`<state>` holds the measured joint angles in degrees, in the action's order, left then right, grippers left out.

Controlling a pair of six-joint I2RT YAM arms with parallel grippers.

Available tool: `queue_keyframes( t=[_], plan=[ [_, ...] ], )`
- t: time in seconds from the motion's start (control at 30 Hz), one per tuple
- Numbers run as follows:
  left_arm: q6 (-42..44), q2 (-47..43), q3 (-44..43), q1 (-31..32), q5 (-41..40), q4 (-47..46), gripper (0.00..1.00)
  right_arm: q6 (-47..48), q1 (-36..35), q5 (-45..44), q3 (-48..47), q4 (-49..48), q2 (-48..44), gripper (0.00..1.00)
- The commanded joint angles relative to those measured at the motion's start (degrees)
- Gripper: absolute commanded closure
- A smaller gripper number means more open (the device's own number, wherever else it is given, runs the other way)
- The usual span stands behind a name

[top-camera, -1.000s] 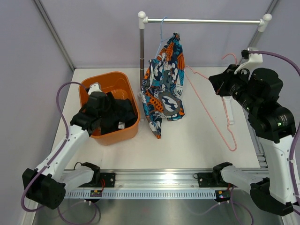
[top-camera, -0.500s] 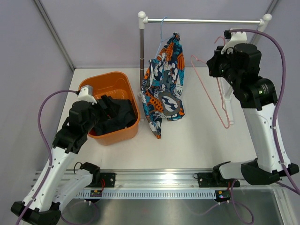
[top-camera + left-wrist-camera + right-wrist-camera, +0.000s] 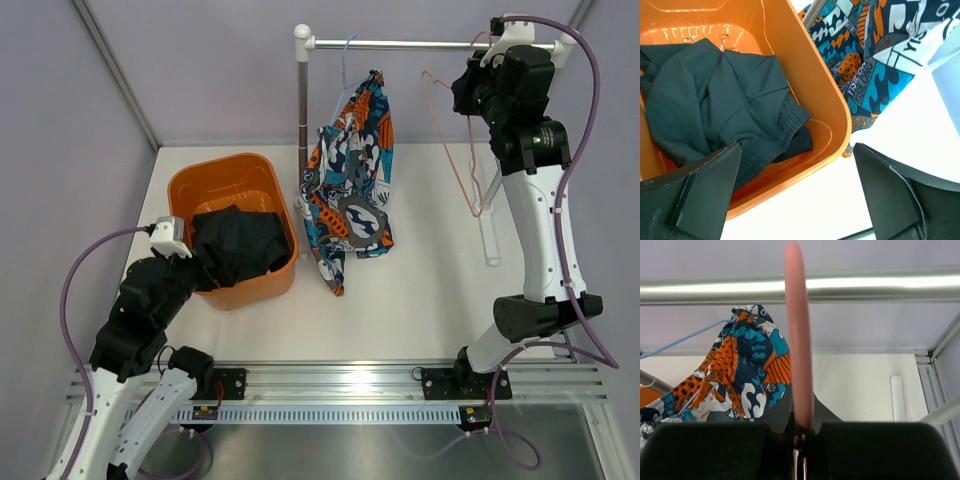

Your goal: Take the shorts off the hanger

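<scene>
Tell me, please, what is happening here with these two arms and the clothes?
The right gripper is shut on an empty pink hanger, held up at the rail. The left gripper is open at the edge of the orange bin and holds nothing; black shorts lie in that bin. The patterned shorts hang from the rail on a thin blue hanger, and neither arm touches them.
</scene>
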<state>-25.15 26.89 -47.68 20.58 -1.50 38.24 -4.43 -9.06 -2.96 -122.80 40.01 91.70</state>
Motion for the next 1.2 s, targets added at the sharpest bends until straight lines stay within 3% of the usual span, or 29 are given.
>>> queue_keyframes(
  t=[0.0, 0.53, 0.93, 1.17],
  plan=[
    [3.1, -2.4, 1.7, 0.2, 0.3, 0.8, 0.01, 2.0, 0.4, 2.7, -4.0, -6.5, 2.2, 1.0],
    [4.1, -1.8, 3.2, 0.3, 4.1, -1.3, 0.01, 2.5, 1.1, 3.2, -12.2, -5.0, 13.4, 1.0],
    [4.3, -1.1, 3.3, 0.5, 5.0, -1.5, 0.01, 0.8, 1.1, -1.7, -3.7, -5.1, 10.9, 1.0],
    [4.1, -1.3, 3.3, 1.5, 4.2, -1.3, 0.01, -0.1, 1.1, -2.4, 1.4, -6.7, 7.1, 0.87]
  ],
)
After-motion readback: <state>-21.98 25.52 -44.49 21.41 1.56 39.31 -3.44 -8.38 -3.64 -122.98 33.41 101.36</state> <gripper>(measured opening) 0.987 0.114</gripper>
